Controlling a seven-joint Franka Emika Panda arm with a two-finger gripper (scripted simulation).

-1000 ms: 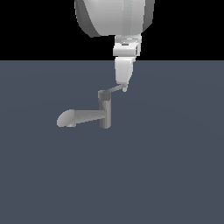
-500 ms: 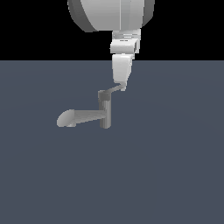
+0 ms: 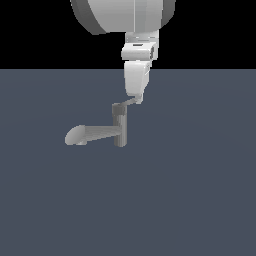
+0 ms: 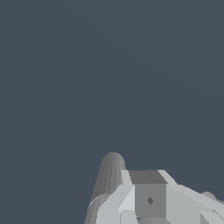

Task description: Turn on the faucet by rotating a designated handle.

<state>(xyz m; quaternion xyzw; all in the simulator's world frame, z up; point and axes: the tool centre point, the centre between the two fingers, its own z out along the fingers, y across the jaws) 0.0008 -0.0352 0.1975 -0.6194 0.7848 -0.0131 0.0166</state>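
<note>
Pressing our gripper (image 3: 136, 97) against the handle (image 3: 130, 102) of the faucet (image 3: 119, 127), rotation seems unfinished; we cannot tell its jaw state.

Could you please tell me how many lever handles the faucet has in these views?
1: the handle slants from the cap atop the faucet post toward the hand. Its far end is hidden behind the hand.

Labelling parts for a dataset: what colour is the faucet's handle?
Matte grey, like the faucet itself; the handle shows best in the exterior view.
</note>
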